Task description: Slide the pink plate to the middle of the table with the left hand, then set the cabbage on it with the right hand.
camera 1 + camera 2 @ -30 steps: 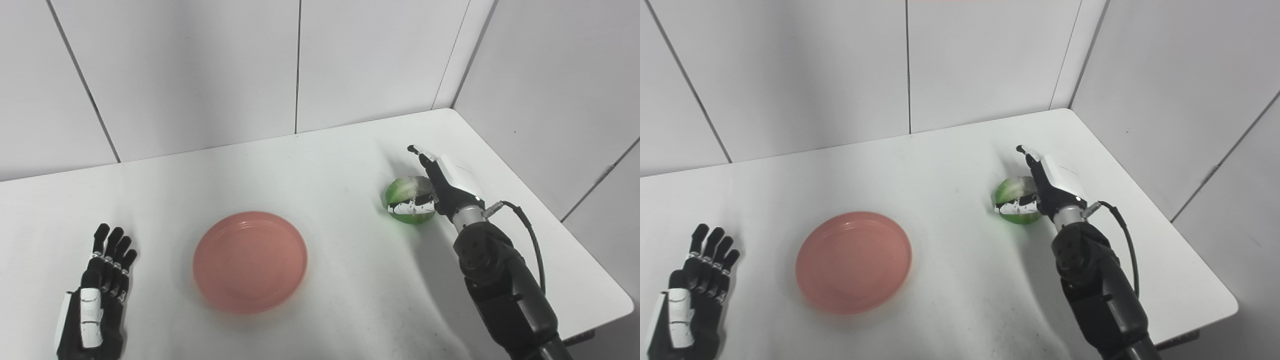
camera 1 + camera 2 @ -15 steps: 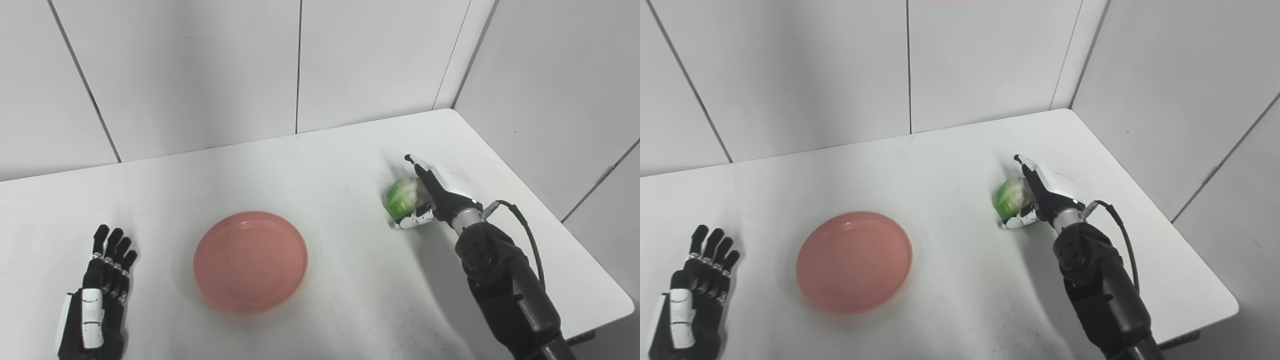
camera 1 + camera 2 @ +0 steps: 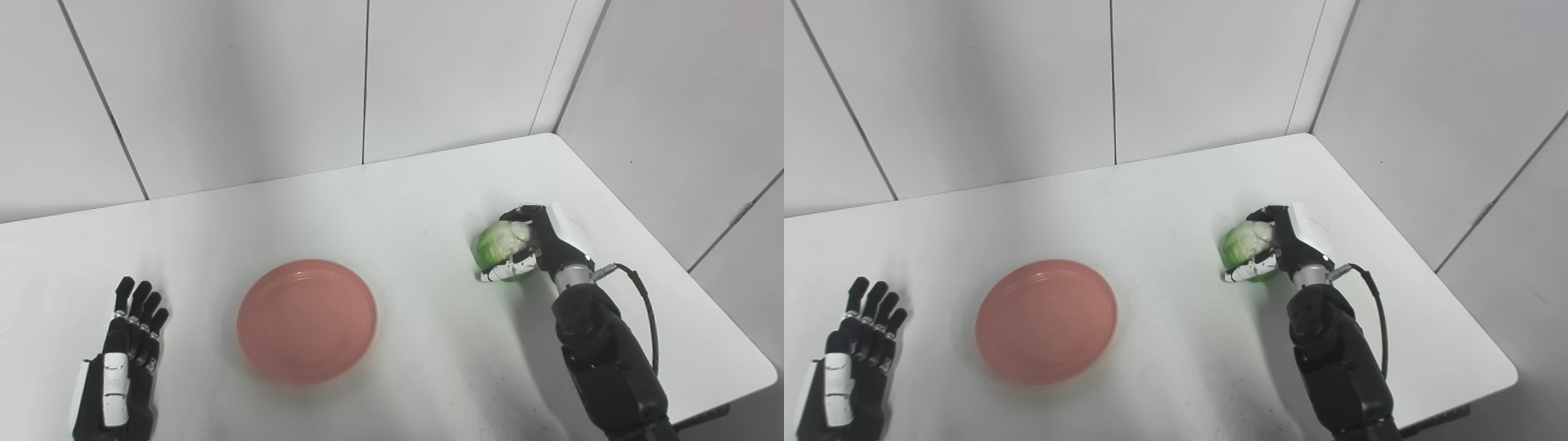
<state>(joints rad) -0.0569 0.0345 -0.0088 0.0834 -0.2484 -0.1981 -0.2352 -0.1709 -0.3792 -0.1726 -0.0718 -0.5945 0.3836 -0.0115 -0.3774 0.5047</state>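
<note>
The pink plate (image 3: pixel 307 320) lies flat on the white table (image 3: pixel 398 196), a little left of its middle. At the right, the green cabbage (image 3: pixel 497 245) rests on the table, and my right hand (image 3: pixel 545 242) is curled round it, fingers over its top and thumb under its near side. My left hand (image 3: pixel 122 361) lies flat near the table's front left, fingers apart, well clear of the plate and holding nothing.
Grey wall panels close off the back and the right side. The table's right edge (image 3: pixel 674 245) runs close behind my right hand, and a cable (image 3: pixel 643 306) loops off the right forearm.
My right hand's fingers have curled down from straight to closed over the cabbage, and the hand has sunk a little. The plate has stayed put and my left hand has barely shifted.
</note>
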